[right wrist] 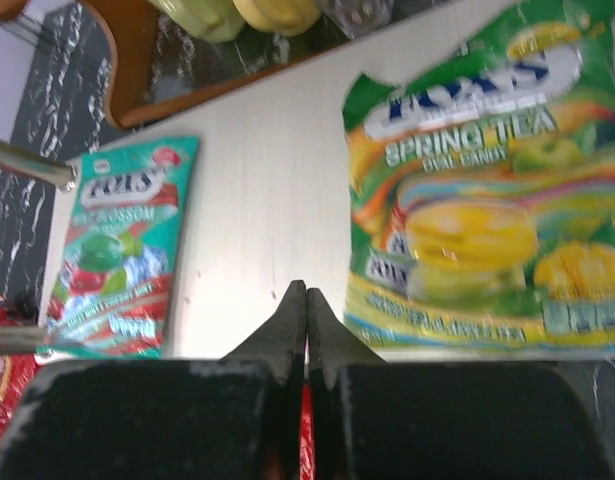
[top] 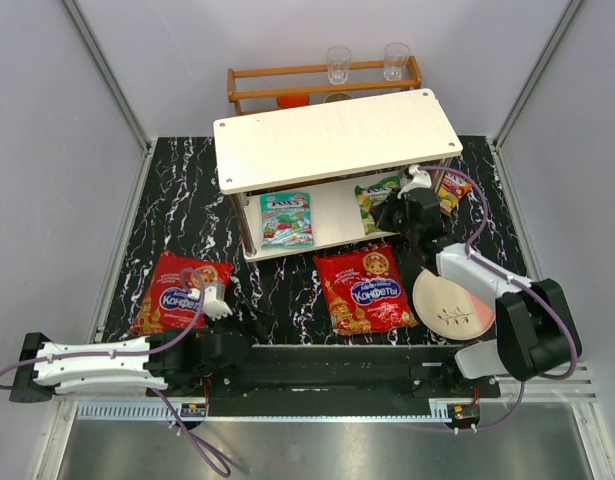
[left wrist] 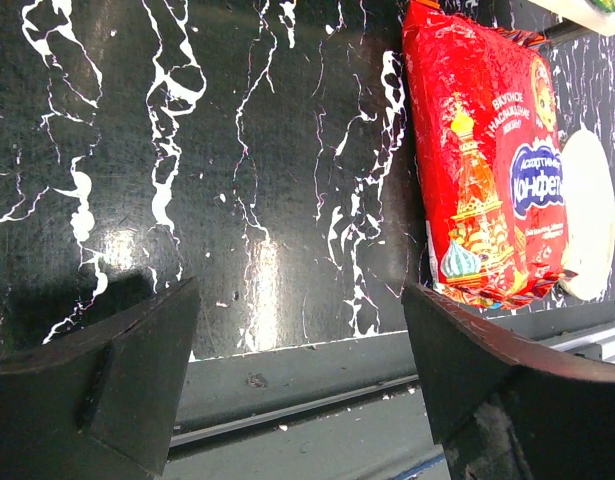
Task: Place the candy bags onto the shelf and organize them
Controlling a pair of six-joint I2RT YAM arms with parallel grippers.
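Jaws of the left gripper (left wrist: 299, 300) stand wide apart over bare table (left wrist: 187, 200), with nothing between them. Jaws of the right gripper (right wrist: 306, 292) are pressed together; a red sliver shows in the slit behind the tips, too thin to identify.

From above, the shelf (top: 337, 135) stands at 12 o'clock from the table's middle. On its lower board the teal bag (top: 286, 219) lies toward 9 o'clock and the green bag (top: 375, 200) toward 3 o'clock, with bare board between them. The right gripper's tips sit at the board's near edge between the two, nearer the green one. The small red bag (top: 453, 188) lies at 3 o'clock from the green bag, just beside the right wrist; whether it rests fully on the board cannot be told.

Two big bags are flat on the table. The left red bag (top: 177, 292) is at 8 o'clock from the shelf, with the left wrist over its 3 o'clock edge. The middle red bag (top: 365, 290) is at 6 o'clock, and the plate (top: 449, 305) is just beside it at 3 o'clock. The rack (top: 322, 85), with two glasses (top: 338, 63) on it, stands behind the shelf at 12 o'clock.
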